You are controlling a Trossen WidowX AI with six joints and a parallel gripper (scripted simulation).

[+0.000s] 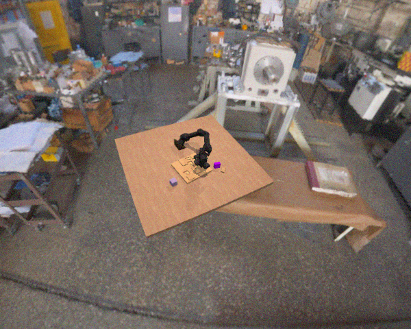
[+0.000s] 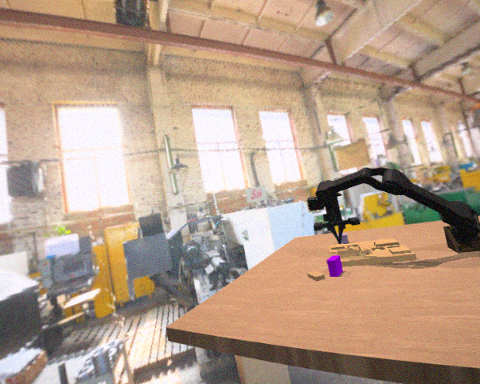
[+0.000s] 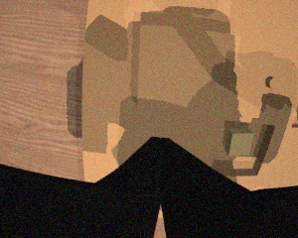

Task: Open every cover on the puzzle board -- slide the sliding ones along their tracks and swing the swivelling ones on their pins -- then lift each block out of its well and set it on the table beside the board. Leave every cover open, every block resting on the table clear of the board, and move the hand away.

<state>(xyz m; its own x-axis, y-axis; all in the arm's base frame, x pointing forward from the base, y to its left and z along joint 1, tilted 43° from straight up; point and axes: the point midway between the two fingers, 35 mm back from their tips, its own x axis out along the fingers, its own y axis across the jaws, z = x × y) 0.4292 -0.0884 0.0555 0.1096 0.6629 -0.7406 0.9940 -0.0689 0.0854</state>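
Note:
The tan puzzle board lies on the table, with raised cover pieces on top. My gripper is shut and empty, pointing down over the board's end near the bright purple block. That purple block stands on the table beside the board. A lavender block rests on the table at another side. In the wrist view, a grey-green block shows in a well right of the fingertips. Shadow and the fingers hide parts of the covers, so their exact positions are unclear.
A small flat tan piece lies on the wooden table near the purple block. The arm's base stands at the board's far end from the purple block. The arm arches above the board.

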